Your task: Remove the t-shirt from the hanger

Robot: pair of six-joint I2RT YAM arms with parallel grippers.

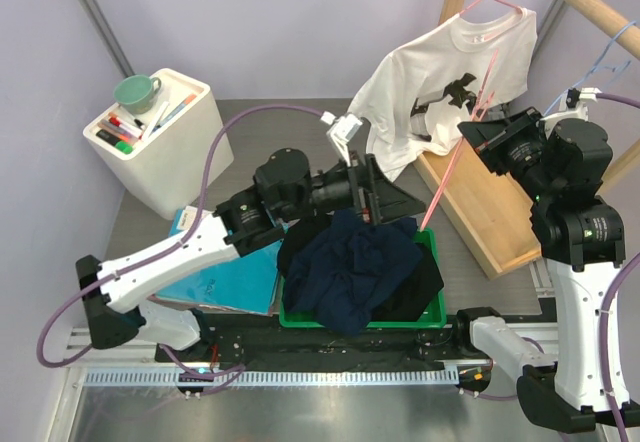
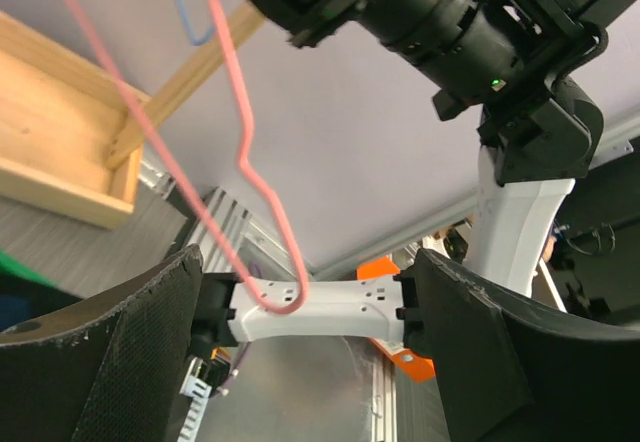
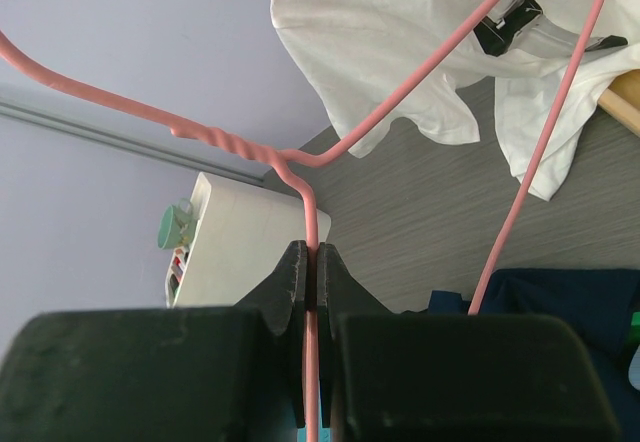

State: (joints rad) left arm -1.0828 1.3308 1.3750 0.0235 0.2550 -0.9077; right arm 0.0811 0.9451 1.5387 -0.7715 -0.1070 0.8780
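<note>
A bare pink hanger [image 1: 450, 167] slants from my right gripper [image 1: 472, 127] down toward the bin. The right gripper [image 3: 312, 262] is shut on one wire of this hanger [image 3: 300, 157]. A dark navy t-shirt [image 1: 350, 262] lies crumpled in the green bin [image 1: 437, 292], off the hanger. Just above the shirt's far edge, my left gripper [image 1: 385, 200] is open and holds nothing. In the left wrist view its fingers [image 2: 120, 352] stand wide apart, with the hanger wire [image 2: 245, 152] beyond them. A white printed t-shirt [image 1: 430, 82] hangs on another pink hanger [image 1: 495, 2] on the rack.
The wooden rack [image 1: 480, 212] with its rail stands at the back right. At the back left, a white stand [image 1: 170, 142] carries a green mug [image 1: 135, 92] and pens. A teal folded item [image 1: 225, 277] lies left of the bin.
</note>
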